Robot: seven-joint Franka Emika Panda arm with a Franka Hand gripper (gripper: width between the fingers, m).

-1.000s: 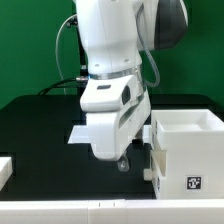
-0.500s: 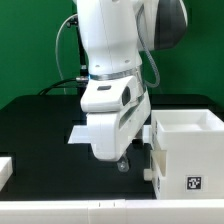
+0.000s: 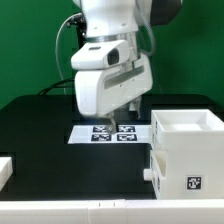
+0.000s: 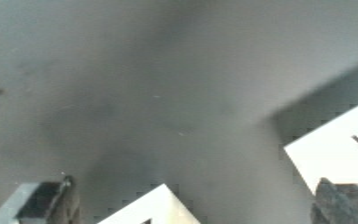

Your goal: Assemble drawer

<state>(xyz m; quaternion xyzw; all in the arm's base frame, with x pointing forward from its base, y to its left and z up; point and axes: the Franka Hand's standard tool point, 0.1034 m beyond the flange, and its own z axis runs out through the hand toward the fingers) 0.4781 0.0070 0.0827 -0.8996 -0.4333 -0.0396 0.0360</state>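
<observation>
My gripper (image 3: 122,120) hangs open and empty above the marker board (image 3: 108,134), to the exterior view's left of the tall white tagged box (image 3: 186,152). In the wrist view its two dark fingertips (image 4: 44,200) stand far apart with nothing between them, and the gripper (image 4: 194,206) is over dark table and a white corner (image 4: 151,208). A drawer with a small handle shows in the lower part of the tall box. A low white part (image 3: 5,168), cut off by the frame edge, lies at the exterior view's lower left, and I cannot tell what it is.
The tall box has an open top with thick walls (image 3: 186,122) and a black-and-white tag (image 3: 194,184) on its front. A white tagged surface (image 4: 346,148) shows in the wrist view. The black table (image 3: 50,150) ends at a front edge near the camera.
The gripper has risen from low beside the box and moved back toward the marker board. The board's tags, hidden by the arm before, now show.
</observation>
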